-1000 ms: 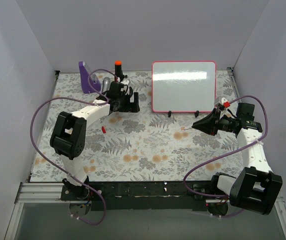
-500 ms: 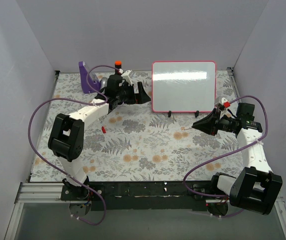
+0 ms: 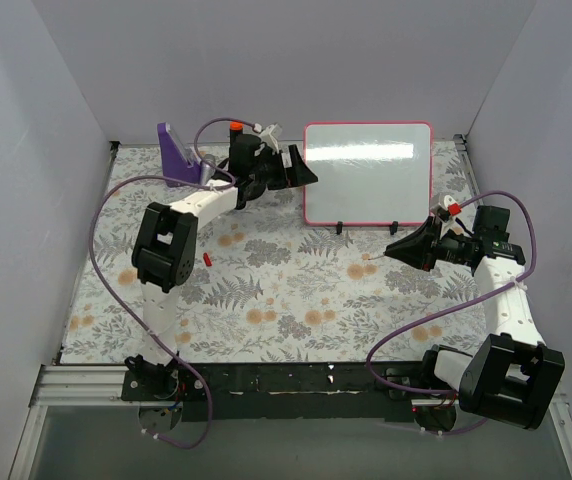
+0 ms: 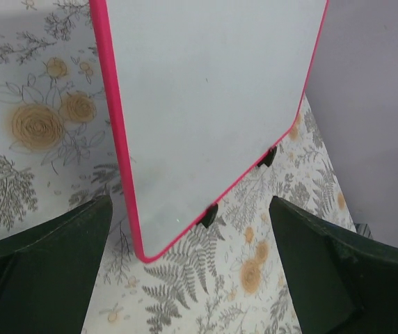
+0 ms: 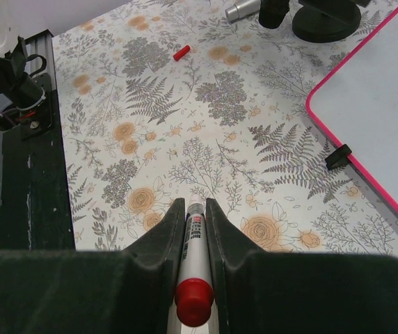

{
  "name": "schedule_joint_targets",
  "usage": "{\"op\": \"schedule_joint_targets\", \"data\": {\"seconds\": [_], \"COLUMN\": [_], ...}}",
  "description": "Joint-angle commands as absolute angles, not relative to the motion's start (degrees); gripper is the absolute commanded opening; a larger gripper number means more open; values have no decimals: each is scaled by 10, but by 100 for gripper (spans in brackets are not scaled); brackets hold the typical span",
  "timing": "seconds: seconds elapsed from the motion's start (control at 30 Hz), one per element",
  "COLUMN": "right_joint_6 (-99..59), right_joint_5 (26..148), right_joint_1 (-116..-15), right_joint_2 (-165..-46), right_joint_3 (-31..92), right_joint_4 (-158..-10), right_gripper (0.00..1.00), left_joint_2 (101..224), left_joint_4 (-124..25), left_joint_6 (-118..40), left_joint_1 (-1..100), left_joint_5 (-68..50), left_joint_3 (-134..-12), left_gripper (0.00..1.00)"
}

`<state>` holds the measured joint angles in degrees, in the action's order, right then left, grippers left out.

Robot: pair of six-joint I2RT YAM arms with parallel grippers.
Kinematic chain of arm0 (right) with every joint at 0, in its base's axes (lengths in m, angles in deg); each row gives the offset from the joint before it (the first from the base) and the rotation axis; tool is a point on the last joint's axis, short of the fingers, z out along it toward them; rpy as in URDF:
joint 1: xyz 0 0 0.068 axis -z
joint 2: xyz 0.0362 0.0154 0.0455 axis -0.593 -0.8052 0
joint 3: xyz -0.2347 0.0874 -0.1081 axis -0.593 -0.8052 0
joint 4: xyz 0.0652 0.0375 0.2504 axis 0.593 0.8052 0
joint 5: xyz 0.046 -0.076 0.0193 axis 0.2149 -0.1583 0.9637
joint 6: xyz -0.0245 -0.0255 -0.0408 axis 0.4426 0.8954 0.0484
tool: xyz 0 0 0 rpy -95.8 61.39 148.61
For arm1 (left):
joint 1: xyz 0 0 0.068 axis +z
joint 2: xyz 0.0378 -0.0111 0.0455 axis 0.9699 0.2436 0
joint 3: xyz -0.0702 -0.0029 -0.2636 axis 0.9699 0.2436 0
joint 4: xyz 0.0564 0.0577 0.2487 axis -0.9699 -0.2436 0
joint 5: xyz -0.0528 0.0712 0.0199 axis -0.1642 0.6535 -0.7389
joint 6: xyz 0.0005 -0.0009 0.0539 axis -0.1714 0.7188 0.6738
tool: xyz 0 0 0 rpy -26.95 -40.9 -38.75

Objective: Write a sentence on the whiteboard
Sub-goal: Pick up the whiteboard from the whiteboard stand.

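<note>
A floral-patterned desk [image 3: 296, 300] seen from above, with two robot arms mounted at its near edge. The whiteboard [image 3: 368, 172], glossy white in a thin pink-red frame, stands on small black feet near the far edge, closer to the far right corner.

The left tool [image 3: 304, 170] has moved since a second ago. It was then lower down, over the desk near the middle of the far edge, and has since swung up and to the right until it is just beside the whiteboard's left side. Its jaws are spread wide and hold nothing. In the left wrist view, the board's lower left corner and two feet appear between the two dark fingers. The fingers seem to stop short of the frame, though the angle makes it hard to be sure.

The right tool [image 3: 406, 250] has not moved. It hovers in front of the whiteboard's lower right corner, nearer the desk's right edge, with its jaws clamped narrow on a marker [image 5: 193, 250] whose tip points left across the desk.

A small red cap [image 3: 208, 258] lies where it was, left of the desk's centre. A purple object [image 3: 175, 155] sits in the far left corner.
</note>
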<state>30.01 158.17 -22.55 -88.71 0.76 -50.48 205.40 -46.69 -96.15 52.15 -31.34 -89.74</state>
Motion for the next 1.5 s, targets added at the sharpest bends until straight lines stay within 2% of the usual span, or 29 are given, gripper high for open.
{"op": "schedule_joint_targets", "data": {"seconds": [0.0, 0.27, 0.57, 0.7, 0.83, 1.17, 1.27, 1.47], "right_joint_6": [300, 301, 301, 301, 301, 301, 302, 302], "right_joint_5": [1605, 1609, 1610, 1610, 1610, 1610, 1609, 1609], "right_joint_1": [-224, -223, -224, -224, -224, -224, -224, -224], "right_joint_2": [-877, -879, -883, -885, -885, -888, -887, -886], "right_joint_3": [5, 7, 7, 6, 6, 7, 6, 7], "right_joint_4": [-513, -512, -513, -512, -513, -512, -512, -512], "right_gripper": [1, 1, 1, 1, 1, 1, 1, 1], "left_joint_2": [2098, 2164, 2215, 2244, 2272, 2308, 2317, 2325], "left_joint_4": [-484, -505, -451, -457, -420, -370, -363, -350], "left_joint_6": [-968, -968, -978, -990, -1027, -1067, -1079, -1092], "left_joint_1": [524, 539, 548, 551, 558, 558, 558, 559], "left_joint_5": [-329, -315, -432, -444, -473, -515, -518, -513], "left_joint_3": [-995, -1059, -1096, -1133, -1151, -1187, -1196, -1204], "left_gripper": [96, 95, 89, 83, 70, 61, 56, 52]}}
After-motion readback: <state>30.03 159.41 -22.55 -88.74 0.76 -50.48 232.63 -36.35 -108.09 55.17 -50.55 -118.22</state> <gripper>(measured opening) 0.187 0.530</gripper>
